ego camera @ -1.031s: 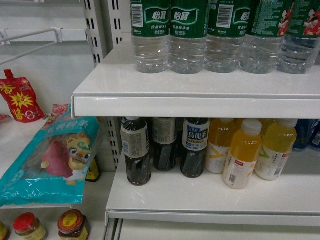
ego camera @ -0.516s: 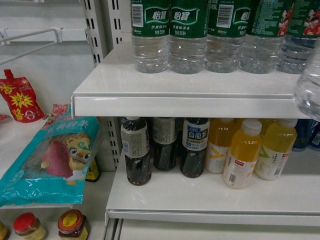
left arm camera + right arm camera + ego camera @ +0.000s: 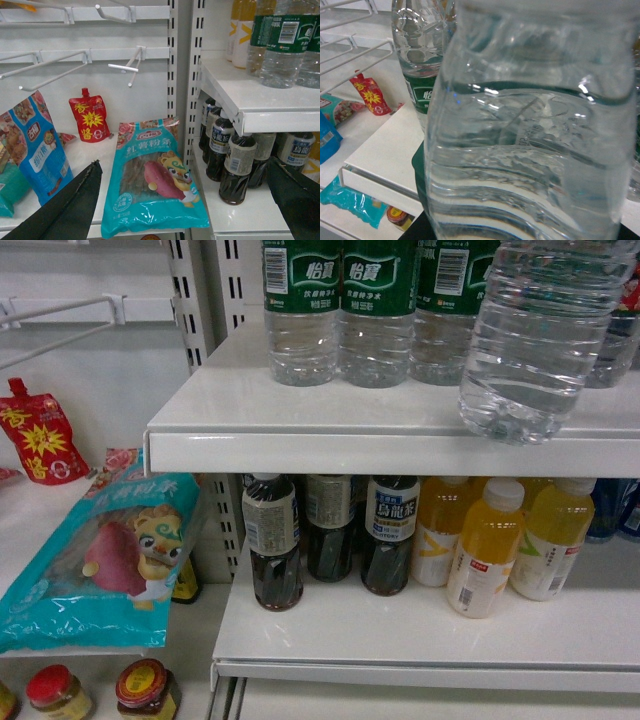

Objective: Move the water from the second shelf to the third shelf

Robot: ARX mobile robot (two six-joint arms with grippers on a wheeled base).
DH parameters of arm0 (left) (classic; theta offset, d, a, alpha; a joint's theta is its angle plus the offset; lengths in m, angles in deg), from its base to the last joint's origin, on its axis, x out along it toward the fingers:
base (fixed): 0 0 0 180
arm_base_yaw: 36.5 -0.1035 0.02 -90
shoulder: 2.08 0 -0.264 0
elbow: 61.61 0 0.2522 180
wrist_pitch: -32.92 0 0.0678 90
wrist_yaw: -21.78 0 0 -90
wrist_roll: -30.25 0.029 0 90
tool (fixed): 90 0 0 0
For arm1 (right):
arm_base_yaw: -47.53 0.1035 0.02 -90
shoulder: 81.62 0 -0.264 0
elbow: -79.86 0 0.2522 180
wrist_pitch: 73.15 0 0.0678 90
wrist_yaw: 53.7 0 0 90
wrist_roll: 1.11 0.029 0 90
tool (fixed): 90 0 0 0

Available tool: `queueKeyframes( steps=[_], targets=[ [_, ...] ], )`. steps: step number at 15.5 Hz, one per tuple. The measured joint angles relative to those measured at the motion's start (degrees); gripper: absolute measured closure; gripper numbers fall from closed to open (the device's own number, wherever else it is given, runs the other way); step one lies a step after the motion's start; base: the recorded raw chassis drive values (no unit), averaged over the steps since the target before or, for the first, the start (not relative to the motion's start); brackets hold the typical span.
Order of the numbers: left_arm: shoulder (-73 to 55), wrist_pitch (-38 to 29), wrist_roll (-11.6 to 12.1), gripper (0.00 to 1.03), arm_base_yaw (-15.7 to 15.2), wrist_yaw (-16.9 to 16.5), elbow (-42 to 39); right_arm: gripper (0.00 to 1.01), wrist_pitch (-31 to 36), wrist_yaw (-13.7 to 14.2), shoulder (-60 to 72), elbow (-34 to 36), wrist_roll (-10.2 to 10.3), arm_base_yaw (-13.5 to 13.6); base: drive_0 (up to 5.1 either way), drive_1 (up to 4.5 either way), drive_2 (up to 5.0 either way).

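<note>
The water, a clear ribbed bottle, hangs in the air at the upper right of the head view. It is in front of the upper shelf's edge, and its base is level with that edge. It fills the right wrist view, where a green label band shows through it. Only dark bits of the right gripper's fingers show below the bottle it holds. A row of green-labelled water bottles stands on that shelf. My left gripper is open and holds nothing, beside the lower shelf.
The lower shelf holds dark tea bottles and orange juice bottles. To the left lie a teal snack bag, a red pouch and jars. White wire hooks stick out above them.
The held water bottle has come in from the right edge of the head view and moved left. It now covers the rightmost bottles on the upper shelf.
</note>
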Motion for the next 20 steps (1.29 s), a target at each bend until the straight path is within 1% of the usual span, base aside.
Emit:
queueKeyframes(
  steps=[1, 2, 4, 6, 11, 15, 20],
  targets=[
    [0.0, 0.0, 0.0, 0.05, 0.0, 0.0, 0.0, 0.6, 0.0, 0.8, 1.9, -1.4, -0.4, 0.3, 0.0, 0.0, 0.0],
    [0.0, 0.0, 0.0, 0.05, 0.0, 0.0, 0.0, 0.6, 0.0, 1.4, 4.2, -2.8, -1.4, 0.4, 0.0, 0.0, 0.0],
    [0.0, 0.0, 0.0, 0.05, 0.0, 0.0, 0.0, 0.6, -0.3, 2.7, 7.8, -6.0, -2.0, 0.6, 0.0, 0.0, 0.0],
    [0.0, 0.0, 0.0, 0.05, 0.0, 0.0, 0.0, 0.6, -0.2, 4.1, 10.3, -8.6, -1.7, 0.6, 0.0, 0.0, 0.0],
    [0.0, 0.0, 0.0, 0.05, 0.0, 0.0, 0.0, 0.6, -0.2, 7.9, 14.0, -11.8, -0.8, 0.6, 0.0, 0.0, 0.0],
    [0.0, 0.0, 0.0, 0.05, 0.0, 0.0, 0.0, 0.6, -0.1, 8.5, 14.4, -12.0, 1.5, 0.5, 0.0, 0.0, 0.0],
    [0.0, 0.0, 0.0, 0.05, 0.0, 0.0, 0.0, 0.6, 1.6, 9.0, 15.2, -12.0, 1.5, 0.6, 0.0, 0.0, 0.0]
  ],
)
